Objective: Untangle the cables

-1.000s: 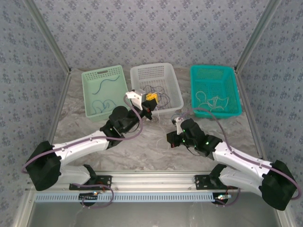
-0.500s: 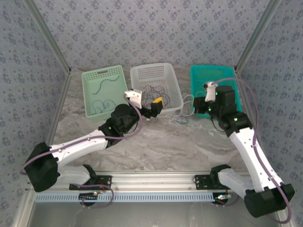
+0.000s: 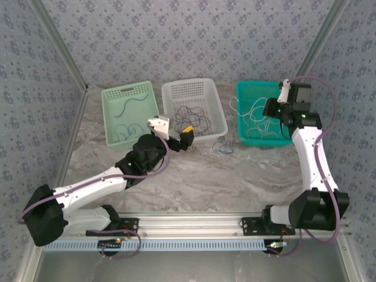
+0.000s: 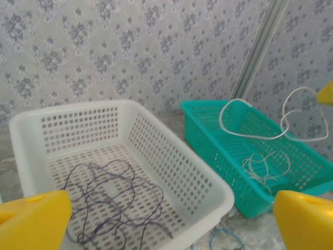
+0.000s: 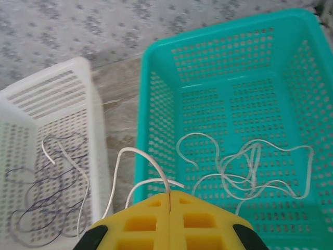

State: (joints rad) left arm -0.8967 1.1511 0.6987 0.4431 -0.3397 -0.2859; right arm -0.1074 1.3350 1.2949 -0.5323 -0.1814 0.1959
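Clerk: Item one, right tool (image 5: 170, 197)?

Keeper: Clenched on white cable (image 5: 132, 150), raised over teal basket (image 5: 223, 31), toward side nearest white basket (image 3: 191, 81). Loose loops arching from closed jaws, above more white cables (image 5: 244, 172) on basket floor.

Clerk: Item two, left tool (image 3: 187, 133)?

Keeper: Released, jaws wide, nothing held. Hovers at front rim of white basket, facing dark cables (image 4: 112, 192) inside.

Clerk: Remaining stock?

Keeper: Blue cable (image 3: 222, 147) loose on desk (image 3: 235, 176), between white and teal baskets. More blue cables (image 3: 133, 101) in green basket (image 3: 126, 88). Only dark cables in white basket; pale strand in front of them is held cable's tail, hanging in air.

Clerk: Handling note for step in hand?

Keeper: Judged as depositing white cable with its own kind. Carry fully over teal floor before letting go, to avoid leaving a tail draped over wall. Lower to rest slack on floor, then release. In case of that tail catching, draw slowly, watching for dark cables lifting along; pin those with left tool.
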